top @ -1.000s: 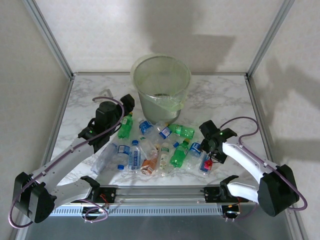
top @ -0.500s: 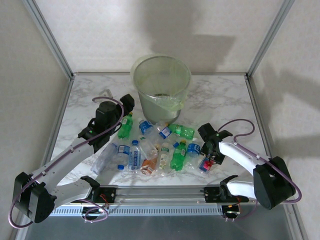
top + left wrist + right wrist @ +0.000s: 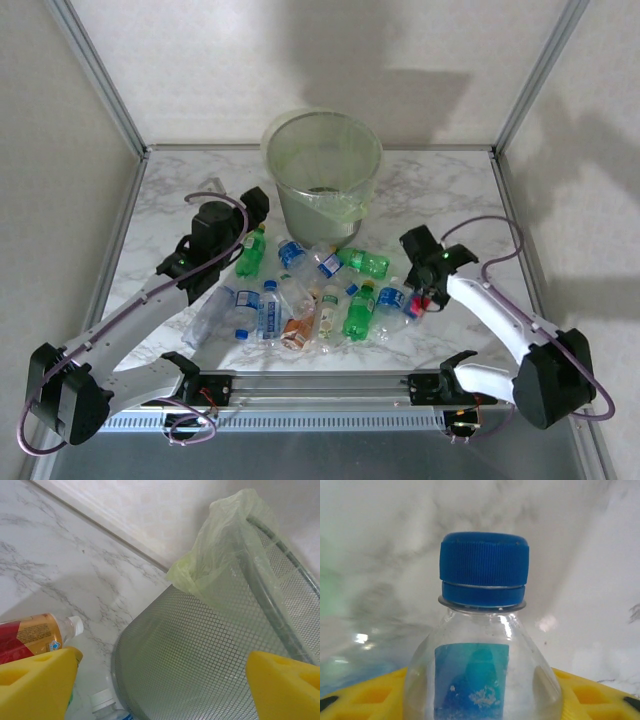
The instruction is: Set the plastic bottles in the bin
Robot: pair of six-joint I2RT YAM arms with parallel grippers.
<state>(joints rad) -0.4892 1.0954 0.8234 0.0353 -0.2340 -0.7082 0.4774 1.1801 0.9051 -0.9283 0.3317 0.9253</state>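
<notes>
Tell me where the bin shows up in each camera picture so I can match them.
Top external: the bin stands at the far middle of the table, behind the bottles.
Left wrist: the bin is close up on the right, liner bag draped over its rim.
Right wrist: a blue-capped bottle up close.
Shared landmark: the marble table.

White marble-look table (image 3: 450, 190) with grey veins, boxed in by plain off-white walls (image 3: 200, 60) and slanting aluminium posts (image 3: 95, 75). Metal rail (image 3: 320, 385) along the near edge. Soft shadows on the back wall, light's pretty even.
</notes>
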